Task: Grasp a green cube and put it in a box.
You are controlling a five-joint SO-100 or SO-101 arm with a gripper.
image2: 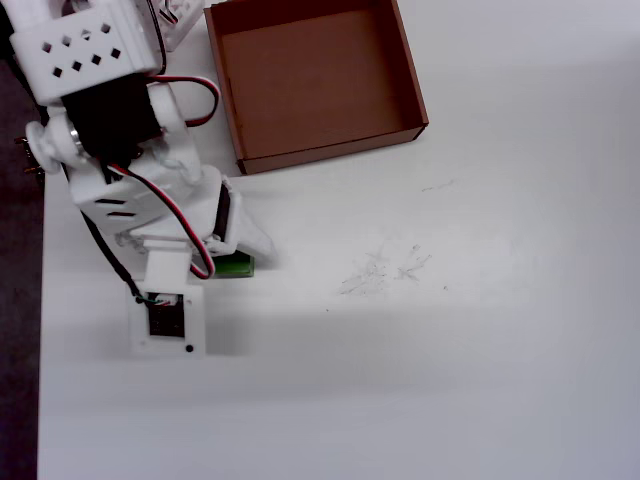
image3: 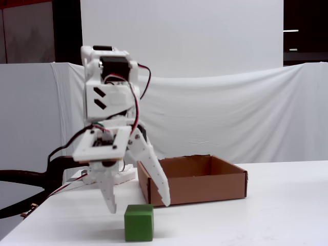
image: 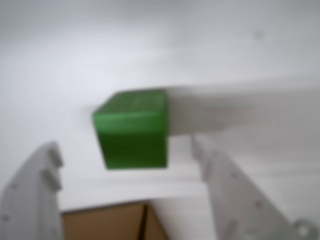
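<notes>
The step in hand looks like the approach for the grasp: the green cube [image3: 139, 222] sits on the white desk [image3: 266, 215], untouched, with the gripper [image3: 137, 204] poised just above it and its fingers [image3: 155, 178] spread wide, holding nothing (in the wrist view the cube [image: 132, 129] lies ahead between the two tips). The next move likely calls for lowering until the fingers straddle the cube, closing, then lifting and carrying it to the empty box [image2: 314, 148] near the arm's base.
</notes>
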